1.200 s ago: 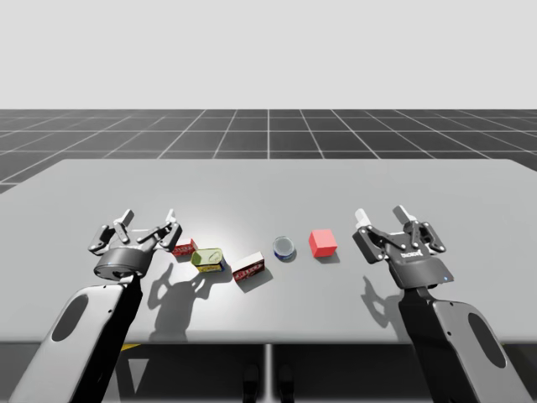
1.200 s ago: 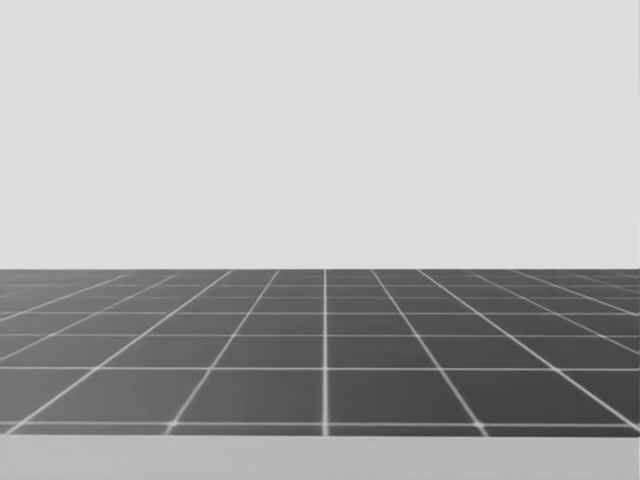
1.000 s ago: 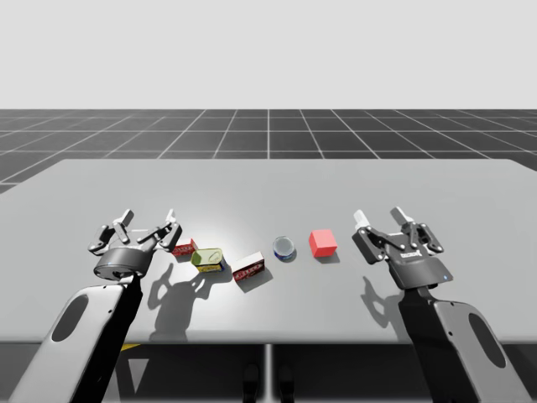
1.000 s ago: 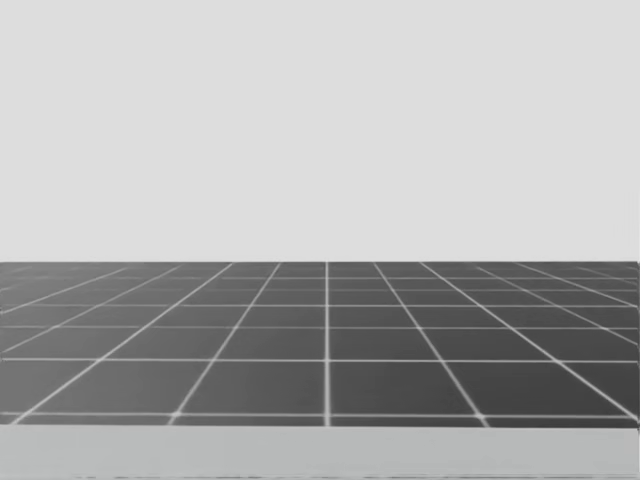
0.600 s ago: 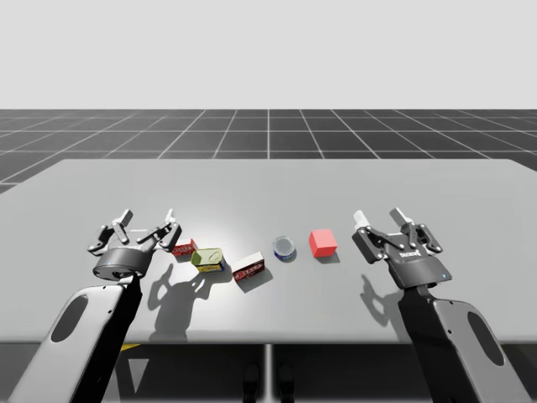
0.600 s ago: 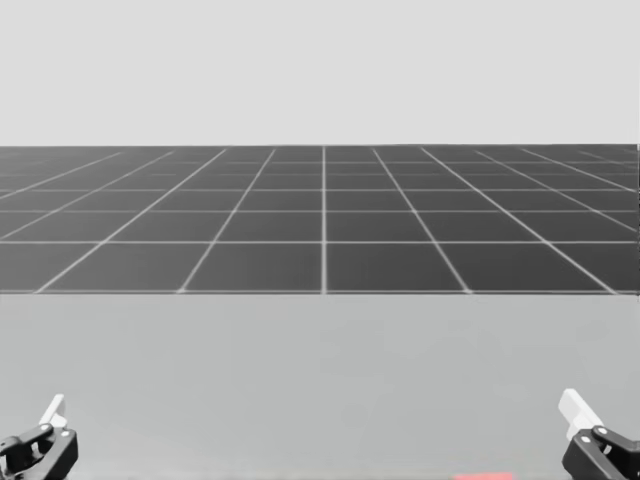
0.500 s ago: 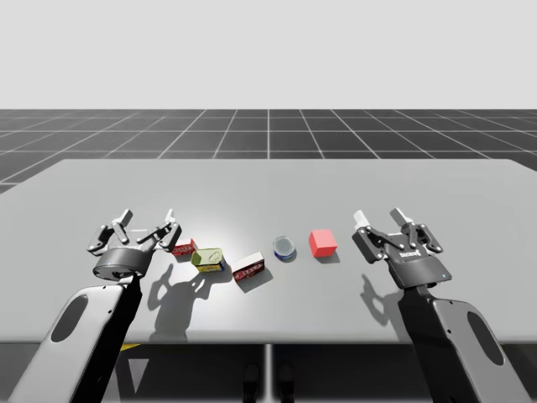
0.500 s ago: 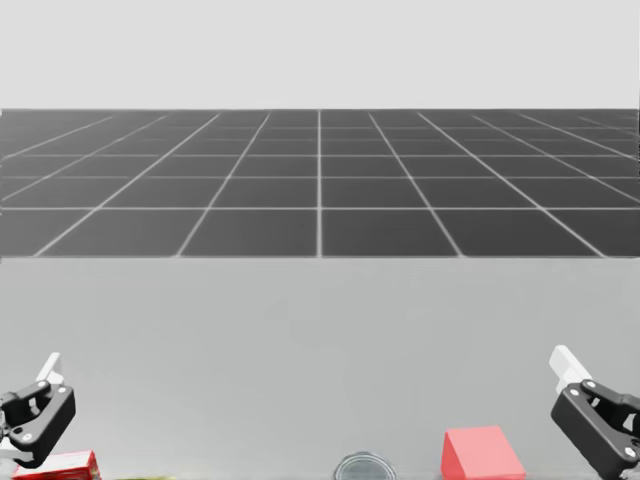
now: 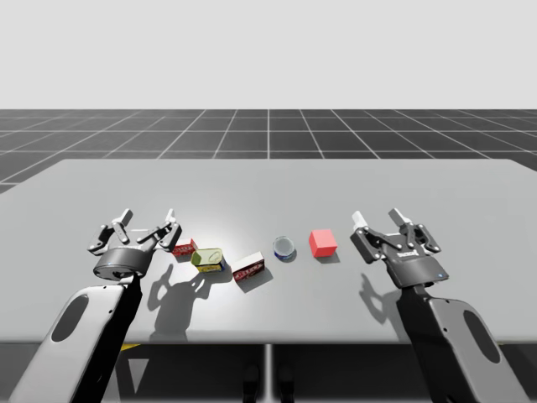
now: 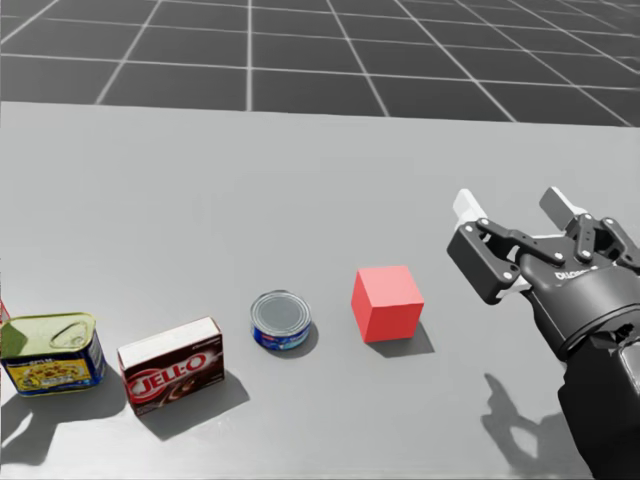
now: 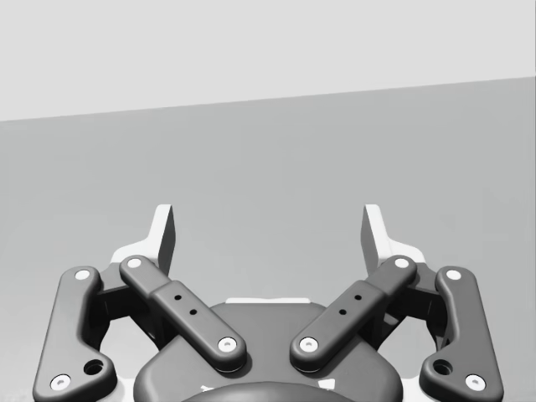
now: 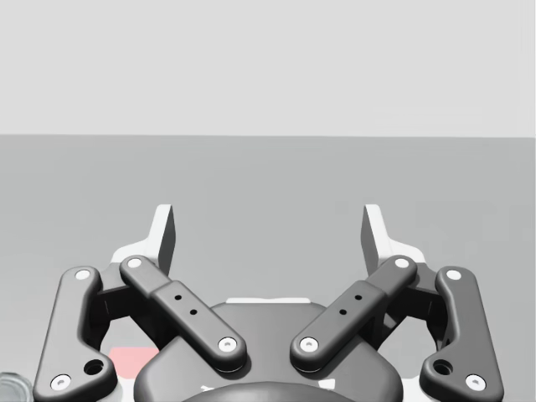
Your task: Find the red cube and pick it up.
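Red cube (image 10: 387,302) sits flat on the counter (image 9: 268,180), about mid-width and nearer our edge than the far one, nothing touching it.

Our right claw (image 9: 377,217) is just beside the cube on the right-arm side, with a clear gap. It is raised off the counter, its shadow falling on the surface below. Fingers are spread wide with nothing between them. The right wrist view shows bare counter ahead of the fingers and a sliver of red low beside the claw.

Our left claw (image 9: 148,216) is also spread apart and empty, well away from the cube at the other end of the row. Bare counter lies ahead of it in its wrist view.

Row from the cube toward our left arm:
- small blue round can (image 10: 281,320), near the cube, not touching
- dark red box (image 10: 172,366), lying at an angle
- yellow-green tin (image 10: 50,352)
- small red box (image 9: 185,247), tight against the tin, next to our left claw; we can't tell if they touch
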Tool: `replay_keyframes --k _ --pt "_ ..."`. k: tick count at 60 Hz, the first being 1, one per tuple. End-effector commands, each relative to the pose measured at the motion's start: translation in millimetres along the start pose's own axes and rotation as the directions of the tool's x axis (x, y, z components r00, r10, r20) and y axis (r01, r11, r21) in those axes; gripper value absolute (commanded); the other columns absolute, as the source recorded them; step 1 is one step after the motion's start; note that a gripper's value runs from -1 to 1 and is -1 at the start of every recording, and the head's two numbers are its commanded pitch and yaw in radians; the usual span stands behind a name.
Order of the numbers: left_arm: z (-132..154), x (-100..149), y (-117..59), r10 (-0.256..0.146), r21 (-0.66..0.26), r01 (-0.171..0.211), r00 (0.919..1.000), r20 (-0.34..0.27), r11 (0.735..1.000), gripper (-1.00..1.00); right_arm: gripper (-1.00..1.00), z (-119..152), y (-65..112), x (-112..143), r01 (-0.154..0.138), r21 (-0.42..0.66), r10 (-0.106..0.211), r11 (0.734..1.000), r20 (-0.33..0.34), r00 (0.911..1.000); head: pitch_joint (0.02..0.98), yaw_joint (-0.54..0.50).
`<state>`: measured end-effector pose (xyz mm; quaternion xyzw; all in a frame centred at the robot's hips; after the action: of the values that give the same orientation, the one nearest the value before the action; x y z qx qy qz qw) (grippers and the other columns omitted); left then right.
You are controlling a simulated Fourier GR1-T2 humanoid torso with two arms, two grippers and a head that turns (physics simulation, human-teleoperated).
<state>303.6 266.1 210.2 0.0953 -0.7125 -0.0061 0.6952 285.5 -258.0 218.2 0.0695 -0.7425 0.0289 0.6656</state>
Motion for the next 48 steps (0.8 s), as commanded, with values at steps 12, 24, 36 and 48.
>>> replay_keyframes --k 12,24,36,48 --pt "0 1 -1.6 0.003 -0.008 -0.003 1.0000 0.002 1.000 -1.00 -1.00 -1 0.6 -1 -0.003 0.001 0.003 1.000 -0.005 1.0000 0.790 -0.26" --pt "0 1 -2.3 0.005 -0.005 -0.005 1.0000 0.001 1.000 -1.00 -1.00 3 7.0 5 0.012 0.028 -0.011 1.000 -0.003 0.9999 0.776 -0.25" --pt "0 1 -1.7 0.016 -0.004 -0.016 0.9999 -0.004 1.000 -1.00 -1.00 19 16.8 14 0.004 0.010 -0.004 1.000 -0.022 0.9998 0.767 -0.25" --pt "0 1 -1.3 0.022 -0.016 -0.022 0.9997 0.007 1.000 -1.00 -1.00 41 37.1 -5 -0.006 0.039 0.009 0.999 -0.087 0.9962 0.771 -0.24"
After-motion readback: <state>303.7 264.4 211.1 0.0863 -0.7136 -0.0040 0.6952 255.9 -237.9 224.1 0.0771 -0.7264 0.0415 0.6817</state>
